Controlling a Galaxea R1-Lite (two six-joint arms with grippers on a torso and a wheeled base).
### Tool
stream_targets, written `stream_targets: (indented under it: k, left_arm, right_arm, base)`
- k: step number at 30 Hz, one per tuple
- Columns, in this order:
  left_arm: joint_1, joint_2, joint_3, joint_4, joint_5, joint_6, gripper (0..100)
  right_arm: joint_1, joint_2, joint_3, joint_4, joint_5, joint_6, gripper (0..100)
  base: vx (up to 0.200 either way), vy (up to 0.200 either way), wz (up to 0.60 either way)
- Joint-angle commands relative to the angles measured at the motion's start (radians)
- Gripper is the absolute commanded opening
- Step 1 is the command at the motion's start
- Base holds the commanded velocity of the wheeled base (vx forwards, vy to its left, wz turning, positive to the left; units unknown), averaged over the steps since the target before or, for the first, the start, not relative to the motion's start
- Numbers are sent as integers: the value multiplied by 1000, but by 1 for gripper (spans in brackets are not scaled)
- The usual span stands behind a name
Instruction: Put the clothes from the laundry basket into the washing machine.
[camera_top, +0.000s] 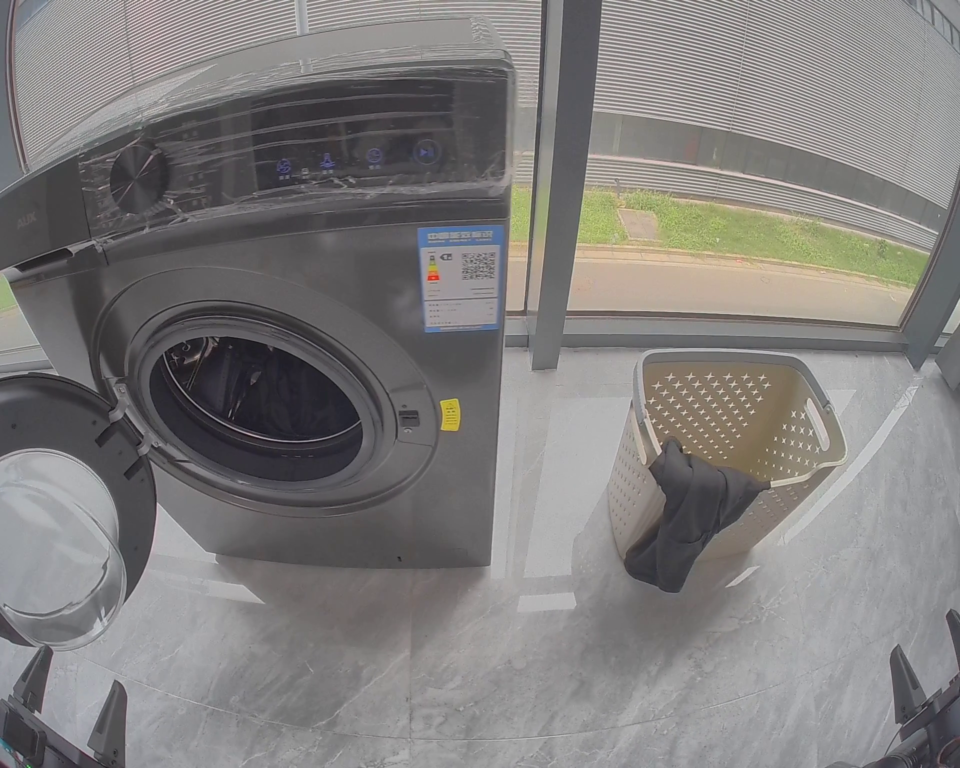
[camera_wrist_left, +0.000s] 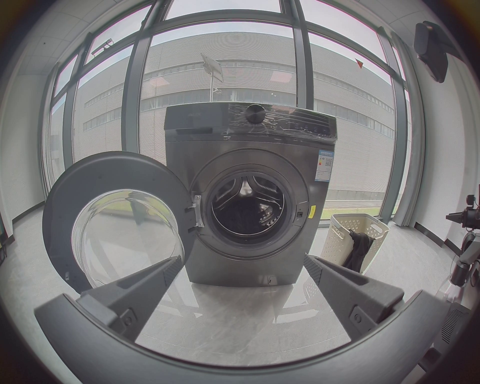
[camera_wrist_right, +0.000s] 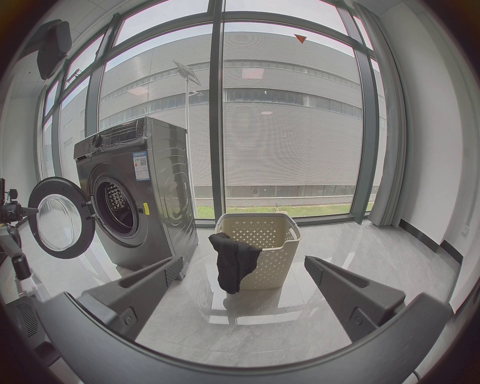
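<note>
Both pairs of jaws are spread wide and grip nothing. Your left jaws sit low at the near left, close to the swung-out door (camera_top: 60, 520) of the washing machine (camera_top: 300, 260). Your right jaws sit low at the near right, above the grey marble floor (camera_top: 500, 650).

The one piece of clothing you can see outside the machine is a dark garment (camera_top: 690, 515). It is draped over the near rim of the laundry basket (camera_top: 740, 360): a small part lies inside, and most of it trails down the outer wall toward the floor. It lies ahead of your right jaws and a little to their left, well apart from them, with open floor between. In the right wrist view, garment and basket sit framed between the spread jaws, farther off.

The pale, perforated basket stands on the floor to the right of the machine, apart from it and near the window (camera_top: 750, 150).

The machine's round door is hinged on the left and hangs fully open, its glass bowl facing you. The drum mouth (camera_top: 260, 400) is uncovered and shows between your left jaws in the left wrist view. Something dark lies inside the drum.
</note>
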Motion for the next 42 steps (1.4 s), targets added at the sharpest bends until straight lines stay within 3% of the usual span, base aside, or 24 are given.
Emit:
stream_targets:
  k: [1, 5, 11, 17, 26, 42]
  left_arm:
    - [1, -15, 16, 0, 0, -1, 100]
    - [1, -15, 16, 0, 0, 0, 100]
    - [1, -15, 16, 0, 0, 2, 100]
    - [1, -15, 16, 0, 0, -3, 100]
    - [1, -15, 16, 0, 0, -1, 100]
    - [1, -15, 16, 0, 0, 0, 100]
  right_arm:
    - [1, -9, 18, -1, 0, 0, 100]
    - [1, -9, 18, -1, 0, 0, 100]
    - [1, -9, 18, -1, 0, 0, 100]
    - [1, -9, 18, -1, 0, 0, 100]
    - [1, -9, 18, -1, 0, 0, 100]
    - [1, -9, 18, -1, -1, 0, 100]
  base:
    - [0, -200, 0]
    - [0, -200, 0]
    - [0, 0, 0]
    - [200, 0, 0]
    - [0, 0, 0]
    - [0, -200, 0]
